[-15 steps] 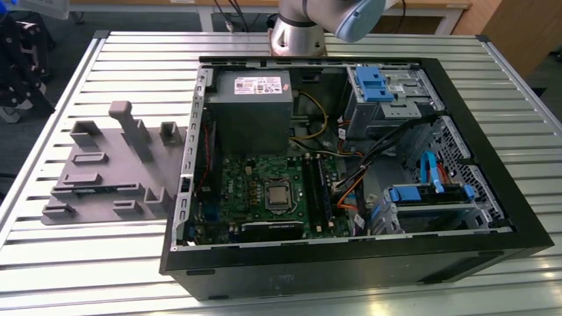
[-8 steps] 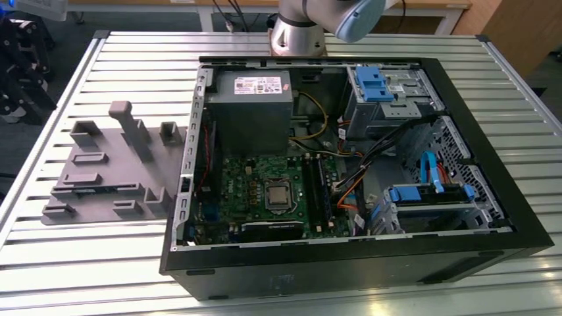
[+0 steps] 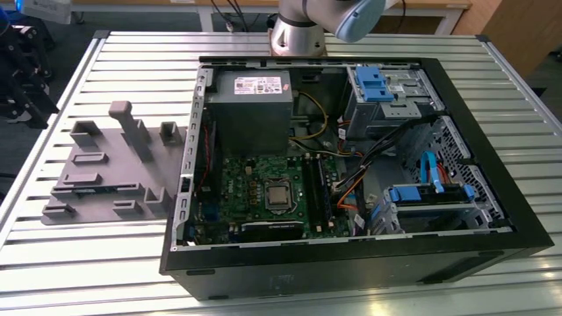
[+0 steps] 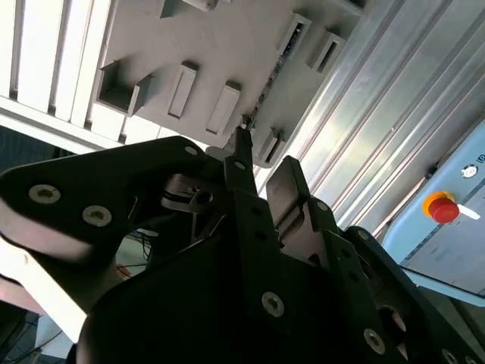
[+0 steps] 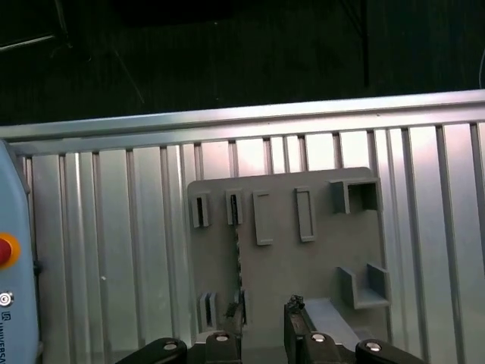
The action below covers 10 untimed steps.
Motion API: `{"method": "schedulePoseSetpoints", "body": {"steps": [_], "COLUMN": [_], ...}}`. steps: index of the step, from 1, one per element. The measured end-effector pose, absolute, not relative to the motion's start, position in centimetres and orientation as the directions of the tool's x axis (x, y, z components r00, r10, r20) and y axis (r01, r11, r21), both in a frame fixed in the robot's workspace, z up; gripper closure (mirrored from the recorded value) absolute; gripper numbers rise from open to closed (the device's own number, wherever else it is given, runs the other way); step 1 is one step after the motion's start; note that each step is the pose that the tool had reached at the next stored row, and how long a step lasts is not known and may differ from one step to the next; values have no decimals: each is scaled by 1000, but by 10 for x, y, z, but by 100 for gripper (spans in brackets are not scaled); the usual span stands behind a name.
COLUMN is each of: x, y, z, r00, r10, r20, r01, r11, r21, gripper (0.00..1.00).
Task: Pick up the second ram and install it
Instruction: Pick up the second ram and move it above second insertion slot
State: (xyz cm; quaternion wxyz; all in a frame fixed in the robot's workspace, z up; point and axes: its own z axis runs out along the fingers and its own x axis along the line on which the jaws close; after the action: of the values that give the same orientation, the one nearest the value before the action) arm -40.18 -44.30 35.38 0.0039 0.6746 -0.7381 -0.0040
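Note:
The second ram (image 5: 238, 265) stands on its long edge in a slot of the grey holder tray (image 5: 303, 265), seen edge-on as a thin dark strip. It shows the same way in the second wrist view (image 4: 269, 76), and in the exterior view as a dark line (image 3: 92, 191) on the tray (image 3: 105, 164). My gripper (image 5: 261, 334) hangs well above the tray's near end, open, with nothing between its black fingers (image 4: 242, 171). In the case, the green motherboard (image 3: 255, 187) has long dark memory slots (image 3: 314, 191) beside the processor.
The open black computer case (image 3: 351, 263) lies on the slatted aluminium table (image 3: 131, 66), to the exterior view's right of the tray. A tall grey post rises from the tray. A box with a red stop button (image 4: 441, 206) sits past the table edge.

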Motion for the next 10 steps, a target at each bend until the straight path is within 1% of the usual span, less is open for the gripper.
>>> {"method": "schedulePoseSetpoints", "body": {"steps": [10], "x": [-402], "y": [-443], "z": [351], "r00": [-89], "r10": [-996], "r20": [1], "r01": [-996], "r11": [89], "r21": [13], "gripper": [64]}}
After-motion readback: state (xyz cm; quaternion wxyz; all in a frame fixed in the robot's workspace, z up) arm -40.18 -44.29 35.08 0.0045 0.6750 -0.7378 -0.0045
